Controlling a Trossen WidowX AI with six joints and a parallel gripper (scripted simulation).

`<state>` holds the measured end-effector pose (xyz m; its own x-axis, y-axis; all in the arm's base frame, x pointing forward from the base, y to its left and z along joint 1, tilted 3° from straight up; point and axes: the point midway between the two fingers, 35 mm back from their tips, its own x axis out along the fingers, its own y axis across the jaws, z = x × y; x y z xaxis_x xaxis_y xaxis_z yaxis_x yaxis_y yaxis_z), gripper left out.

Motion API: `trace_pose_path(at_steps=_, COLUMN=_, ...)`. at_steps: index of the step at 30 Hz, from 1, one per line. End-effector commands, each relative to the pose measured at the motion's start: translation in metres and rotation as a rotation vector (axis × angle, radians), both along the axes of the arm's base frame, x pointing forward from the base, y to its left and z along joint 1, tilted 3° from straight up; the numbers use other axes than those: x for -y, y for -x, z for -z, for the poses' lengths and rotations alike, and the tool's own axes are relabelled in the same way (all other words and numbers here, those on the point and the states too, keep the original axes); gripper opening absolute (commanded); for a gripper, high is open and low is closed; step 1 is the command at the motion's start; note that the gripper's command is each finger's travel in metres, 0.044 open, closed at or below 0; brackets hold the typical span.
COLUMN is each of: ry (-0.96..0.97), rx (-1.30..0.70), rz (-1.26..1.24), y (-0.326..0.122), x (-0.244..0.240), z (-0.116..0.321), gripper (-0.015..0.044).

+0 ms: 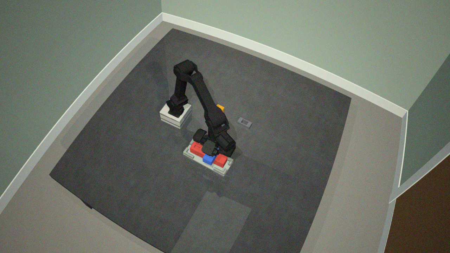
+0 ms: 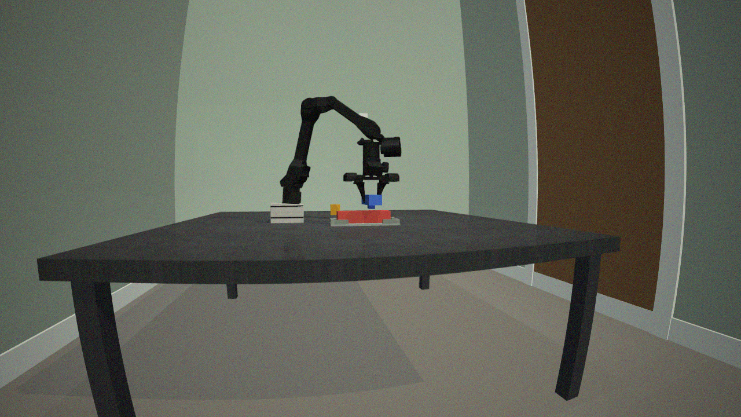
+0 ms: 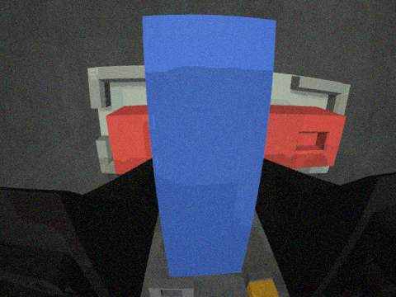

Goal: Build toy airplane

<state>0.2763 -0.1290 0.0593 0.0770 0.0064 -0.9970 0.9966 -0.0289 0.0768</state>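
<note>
The red fuselage (image 1: 220, 160) (image 2: 362, 216) (image 3: 128, 140) lies level in the pale grey jig (image 1: 188, 153) (image 2: 391, 222) (image 3: 128, 92). Its tail socket (image 3: 311, 141) is empty; its wing socket is hidden under the wing. My gripper (image 2: 371, 198) (image 3: 203, 162) is shut on the blue wing (image 1: 208, 159) (image 2: 375, 200) (image 3: 210, 124). The wing is level, crosswise over the middle of the fuselage. In the exterior view, the tab (image 2: 370, 207) points down, with a small gap above the fuselage. The yellow tail fin (image 1: 220, 108) (image 2: 334, 208) (image 3: 262, 289) stands on the table, partly behind the arm in the top view.
A small grey block with a recess (image 1: 244, 123) (image 3: 171, 292) lies on the table near the tail fin, to its right in the top view. The arm's white base block (image 1: 171, 118) (image 2: 286, 213) stands left of the jig in the top and exterior views.
</note>
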Motion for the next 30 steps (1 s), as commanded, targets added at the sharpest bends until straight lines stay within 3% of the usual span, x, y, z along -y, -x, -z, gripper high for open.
trace_pose_path(at_steps=1, ry=-0.004, rx=-0.002, rz=0.004, y=0.0003, x=-0.0011, z=0.0085, gripper=0.0195)
trace_pose_path(at_steps=10, ry=-0.004, rx=-0.002, rz=0.004, y=0.0001, x=-0.0012, z=0.0121, gripper=0.0195)
trace_pose_path(at_steps=15, ry=-0.001, rx=-0.003, rz=0.000, y=0.0002, x=-0.0007, z=0.0105, gripper=0.0162)
trace_pose_path(at_steps=20, ry=-0.001, rx=-0.003, rz=0.000, y=0.0002, x=-0.0007, z=0.0105, gripper=0.0031)
trace_pose_path(at_steps=30, ry=-0.001, rx=-0.003, rz=0.000, y=0.0002, x=-0.0007, z=0.0105, gripper=0.0293)
